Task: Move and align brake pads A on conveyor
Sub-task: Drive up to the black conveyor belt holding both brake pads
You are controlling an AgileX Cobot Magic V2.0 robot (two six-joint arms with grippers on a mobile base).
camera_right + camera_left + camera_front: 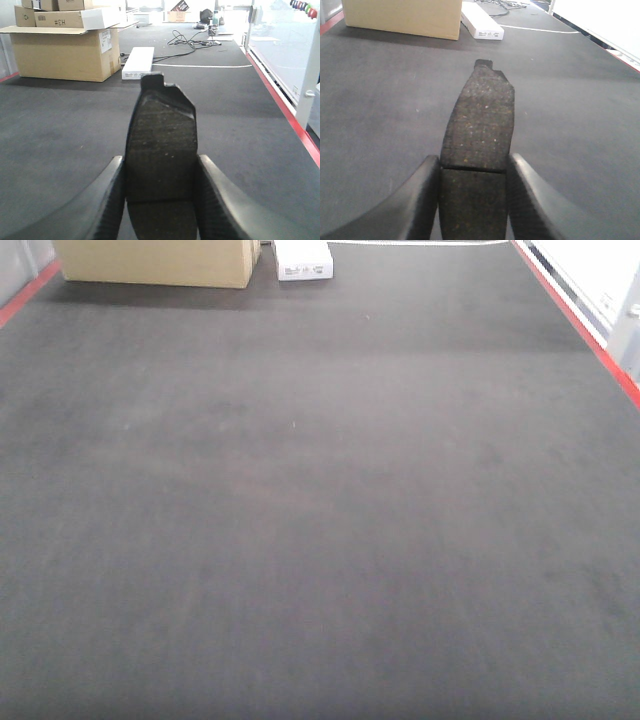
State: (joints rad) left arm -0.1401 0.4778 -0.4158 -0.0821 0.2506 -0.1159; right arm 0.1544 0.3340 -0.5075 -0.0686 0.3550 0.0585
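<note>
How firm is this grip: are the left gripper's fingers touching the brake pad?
Touching. The left wrist view shows the left gripper's fingers pressed against the brake pad's sides, no gap.

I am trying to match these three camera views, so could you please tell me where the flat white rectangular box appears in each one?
Front-facing view: the flat white rectangular box lies at the top edge, slightly left of centre.
Left wrist view: at the top, near the centre.
Right wrist view: upper area, left of centre.
Shared landmark: the large tan cardboard box is immediately to its left in every view.
</note>
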